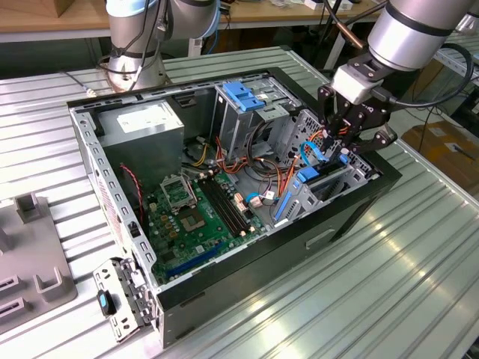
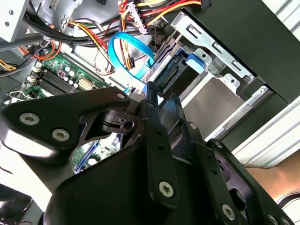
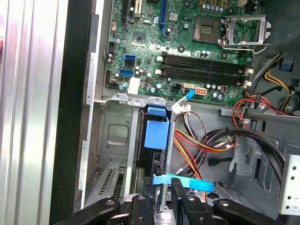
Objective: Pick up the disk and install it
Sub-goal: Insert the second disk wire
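You had the open computer case lying on its side on the ribbed metal table. At the case's far end sat the grey power-supply box, and the green motherboard covered the case floor. In the corner of the case opposite the power supply stood the metal drive bay. The disk was already in that bay, edge-up, with its blue rail frame showing above the metal in both wrist views. The gripper hung over that same corner of the case, just above the disk. Its fingers were part open, tips a little apart, with no drive between them. A loose blue data cable crossed right by the fingertips. By my reading, the pick-up was behind you and the disk had gone into its slot. What I could not tell was whether it had been pushed fully home, or whether any cable had been plugged into it.
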